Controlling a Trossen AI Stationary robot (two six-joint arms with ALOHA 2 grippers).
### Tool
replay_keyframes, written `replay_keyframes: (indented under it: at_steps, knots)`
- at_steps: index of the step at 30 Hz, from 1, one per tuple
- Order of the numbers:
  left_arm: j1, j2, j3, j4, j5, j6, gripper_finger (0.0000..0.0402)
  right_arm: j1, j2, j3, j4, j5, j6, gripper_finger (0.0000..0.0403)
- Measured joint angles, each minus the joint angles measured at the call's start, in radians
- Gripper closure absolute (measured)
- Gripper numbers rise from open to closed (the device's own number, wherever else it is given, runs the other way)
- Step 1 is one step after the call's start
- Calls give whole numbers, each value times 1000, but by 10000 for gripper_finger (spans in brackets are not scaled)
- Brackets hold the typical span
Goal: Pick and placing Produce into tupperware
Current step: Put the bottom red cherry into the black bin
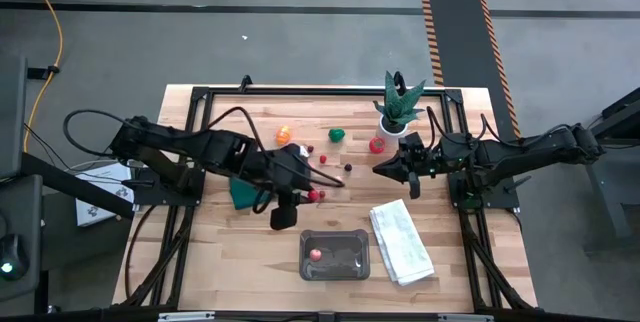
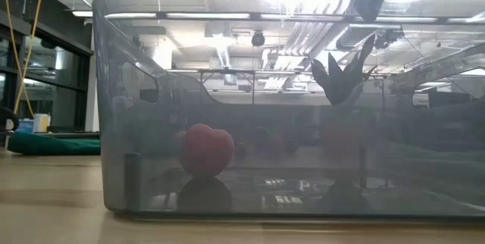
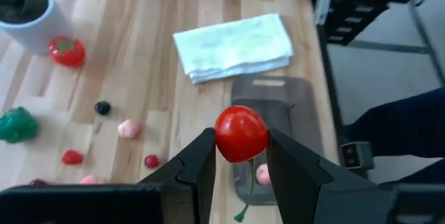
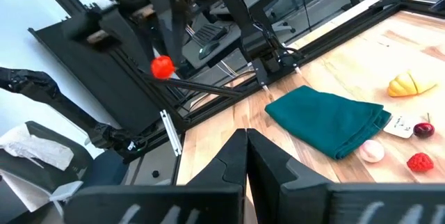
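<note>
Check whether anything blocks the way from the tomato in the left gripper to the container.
Nothing visible does. The left gripper holds the red tomato above bare table, and the container lies open just ahead, holding one pink piece.

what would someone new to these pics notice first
Most striking is the red cherry tomato pinched in the left gripper, held above the table just short of the clear tupperware, which already holds one small pinkish-red fruit. Next come the scattered toy produce behind it and the spiky green potted plant near the right gripper, which waits shut.
</note>
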Motion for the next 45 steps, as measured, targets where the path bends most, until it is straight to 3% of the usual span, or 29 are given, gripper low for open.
replay_keyframes:
  at_steps: [8,15,24,31,45]
  knots:
    - [0,0,7,80,116,1,293,0,0,0,0,0,3,403]
    - [0,1,7,133,119,40,293,0,0,0,1,-3,1,403]
    - [-1,110,6,159,154,61,293,0,-4,1,-1,-18,3,403]
    - [0,190,6,186,236,61,293,0,-31,2,-4,-18,3,403]
    - [-1,282,6,182,198,49,293,0,-82,2,-18,-80,-9,403]
